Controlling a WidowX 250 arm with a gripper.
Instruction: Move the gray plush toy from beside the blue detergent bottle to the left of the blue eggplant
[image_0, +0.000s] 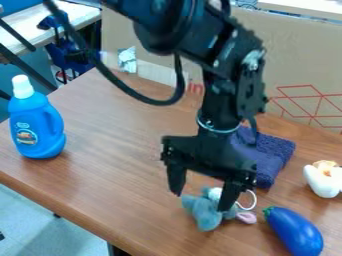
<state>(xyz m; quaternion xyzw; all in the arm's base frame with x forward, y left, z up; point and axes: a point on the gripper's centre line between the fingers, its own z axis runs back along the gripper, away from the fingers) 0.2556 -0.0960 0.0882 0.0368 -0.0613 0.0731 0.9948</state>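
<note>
Fingers (176, 179) of the black gripper (201, 202) are wide apart, low down and just right of the middle of the frame. They point down at a soft toy (207, 216) that lies on the brown table (113, 155). The toy is gray-blue, with a bit of white and a bit of pink. One finger is in front of part of it, but I can't tell if they touch. A thin white loop (253, 202) is by the toy's right side. Near the toy, at the bottom right, is a shiny blue eggplant (294, 233) with a green top. A folded dark blue cloth (272, 152) is behind the gripper. Close to the right edge is a small white thing (322, 184) with a yellowish top. Over at the left is a blue bottle (37, 125) with a white cap, standing up.
</note>
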